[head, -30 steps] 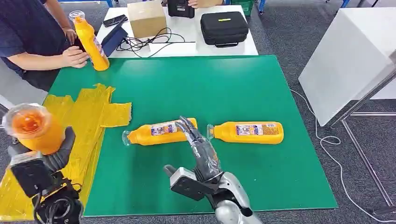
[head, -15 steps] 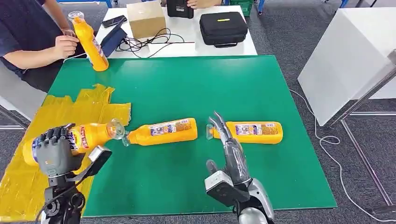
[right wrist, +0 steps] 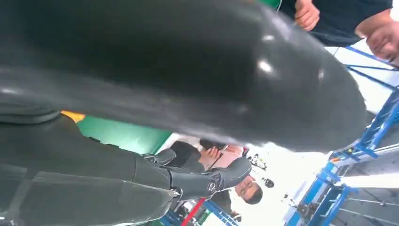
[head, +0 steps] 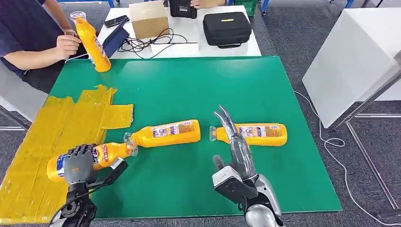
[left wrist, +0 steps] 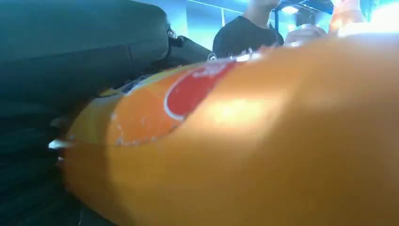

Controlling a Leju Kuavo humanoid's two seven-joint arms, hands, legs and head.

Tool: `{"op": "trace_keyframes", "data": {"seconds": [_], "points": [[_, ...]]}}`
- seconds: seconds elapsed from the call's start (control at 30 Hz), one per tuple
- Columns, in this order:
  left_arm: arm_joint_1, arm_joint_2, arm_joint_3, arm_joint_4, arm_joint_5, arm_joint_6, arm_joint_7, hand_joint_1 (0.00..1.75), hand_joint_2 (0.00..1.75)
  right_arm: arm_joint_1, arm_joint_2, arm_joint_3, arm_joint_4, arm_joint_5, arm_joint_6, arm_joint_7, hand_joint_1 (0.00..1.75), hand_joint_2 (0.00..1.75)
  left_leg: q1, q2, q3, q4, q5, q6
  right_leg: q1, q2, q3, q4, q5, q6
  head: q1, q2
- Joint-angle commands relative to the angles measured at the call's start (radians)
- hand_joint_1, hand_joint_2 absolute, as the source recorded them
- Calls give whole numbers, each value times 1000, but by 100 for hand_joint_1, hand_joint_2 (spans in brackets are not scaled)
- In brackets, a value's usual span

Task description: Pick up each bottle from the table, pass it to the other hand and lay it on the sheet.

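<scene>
My left hand grips an orange bottle held level at the near right edge of the yellow sheet, its cap pointing onto the green mat. I cannot tell whether it rests on the sheet. Up close, the left wrist view shows this bottle against the dark fingers. A second bottle lies mid-mat, its cap almost touching the held one's. My right hand is open with fingers stretched out, tips high above the mat, in front of a third lying bottle in the view. In the right wrist view the right hand looms dark.
Another bottle stands at the mat's far left corner beside a seated person's hand. Behind the mat a white table carries a cardboard box, cables and a black case. A white cabinet stands to the right.
My left hand has tipped its bottle from upright to level and lowered it to the sheet's edge. My right hand has moved right, forward and up, staying high above the mat.
</scene>
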Motion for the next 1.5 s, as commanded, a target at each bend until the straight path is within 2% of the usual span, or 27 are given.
{"op": "trace_keyframes", "data": {"seconds": [0.03, 0.13, 0.17, 0.2, 0.27, 0.3, 0.47, 0.67, 0.87, 0.97, 1.07, 1.1, 1.13, 1.17, 1.27, 1.3, 1.33, 1.4, 1.5], "points": [[-25, 46, -51, 164, -5, 11, 11, 175, 175, -38, -16, -8, 14, -5, 6, -2, 0, 0, 0, 2, 5, -2, -1, -2, 0, -1, 5, -1, -1, 1, -1, 0], [-6, 63, -54, 185, -22, 11, 36, 175, 175, -31, -29, -1, 32, -11, 3, -20, 0, 0, 2, 3, 7, -2, -1, -4, 1, -1, 7, -1, 0, 1, 0, 0], [1, 65, -51, 185, -23, 11, 42, 140, 175, -30, -30, -1, 37, -12, 3, -23, 0, 0, 1, 5, 8, -3, -1, -4, 1, 1, 7, -2, 0, 1, 0, 0], [18, 75, -56, 184, -30, 11, 59, 0, 175, -34, -32, -1, 53, -14, 2, -26, 0, 0, 0, 4, 8, -3, -1, -3, 0, 1, 7, -2, 0, 1, 0, 0], [19, 83, -47, 206, 12, 11, 5, 0, 175, -43, -34, -2, 78, -16, 0, -29, 0, 0, 1, 6, 10, -3, -2, -4, 0, 2, 9, -2, 0, 1, 0, 0], [24, 84, -36, 192, 5, 11, 18, 0, 0, -54, -36, -3, 96, -16, -1, -30, 0, 0, 1, 5, 11, -4, -1, -3, 0, 2, 10, -2, 0, 1, 0, 0], [69, 58, 28, 59, 43, 11, -74, 0, 0, -109, -62, -26, 166, 44, -19, -4, 0, 0, 3, 7, 12, -3, -2, -5, 2, 3, 11, -2, 1, 2, 0, 0], [96, 56, 108, -28, 88, 11, -222, 0, 0, -87, -130, -161, 85, 36, -14, 12, 0, 0, 2, 1, 8, -1, 1, -4, 1, -2, 9, 0, 0, 1, 0, 0], [96, 56, 108, -28, 88, 11, -222, 0, 0, -87, -130, -161, 85, 36, -14, 12, 0, 0, 1, 0, 8, -1, 1, -5, 1, -2, 8, 1, -1, 1, 0, 0], [102, 9, 219, -97, 171, 11, -402, 0, 0, -60, -168, -205, 97, 23, -34, -8, 0, 0, 1, 0, 7, -1, 0, -5, 1, -3, 8, 1, -1, 1, 0, 0], [52, -63, 376, -78, 401, 11, -683, 0, 0, -21, -226, -274, 120, 14, -52, -39, 0, 0, 1, -3, 6, -1, 1, -4, 1, -6, 7, 0, -1, 1, 0, 0], [53, -64, 366, -86, 459, 11, -703, 0, 0, -15, -240, -285, 125, 16, -51, -43, 0, 0, 1, -4, 6, -1, 1, -4, 1, -6, 6, 0, -1, 1, 0, 0], [94, -33, 265, -140, 608, 11, -683, 0, 0, -3, -273, -315, 140, 11, -40, -62, 0, 0, 1, -6, 7, -1, 1, -4, 1, -9, 8, -1, -2, 2, 0, 0], [110, -21, 232, -165, 617, 11, -650, 0, 0, 0, -272, -329, 143, 7, -32, -76, 0, 0, 1, -5, 6, -1, 1, -4, 1, -8, 7, -1, -1, 2, 0, 0], [118, -15, 218, -177, 621, 11, -635, 0, 0, 1, -272, -336, 144, 7, -28, -81, 0, 0, 0, -1, 5, -1, 0, -4, 1, -4, 5, 0, -1, 1, 0, 0], [123, -17, 208, -189, 699, 11, -661, 0, 0, 1, -270, -331, 139, 19, -19, -70, 0, 175, 1, -2, 6, -1, -1, -4, 1, -5, 7, 0, -2, 2, 0, 0], [152, -8, 162, -248, 905, 3, -703, 0, 0, 7, -291, -340, 147, 39, -4, -31, 0, 175, 1, -2, 6, -1, -1, -4, 1, -5, 6, 0, -2, 2, 0, 0], [249, 12, 95, -464, 1167, -52, -678, 0, 0, 1, -348, -377, 196, 41, 38, -36, 0, 175, 1, -3, 5, 0, -1, -4, 1, -7, 6, 0, -3, 2, 0, 0], [293, 20, 63, -622, 1420, -168, -635, 0, 0, -40, -434, -397, 326, 123, 86, -38, 0, 175, 2, 0, 4, 2, -3, -4, 2, -3, 5, 1, -2, 2, -1, 0]]}}
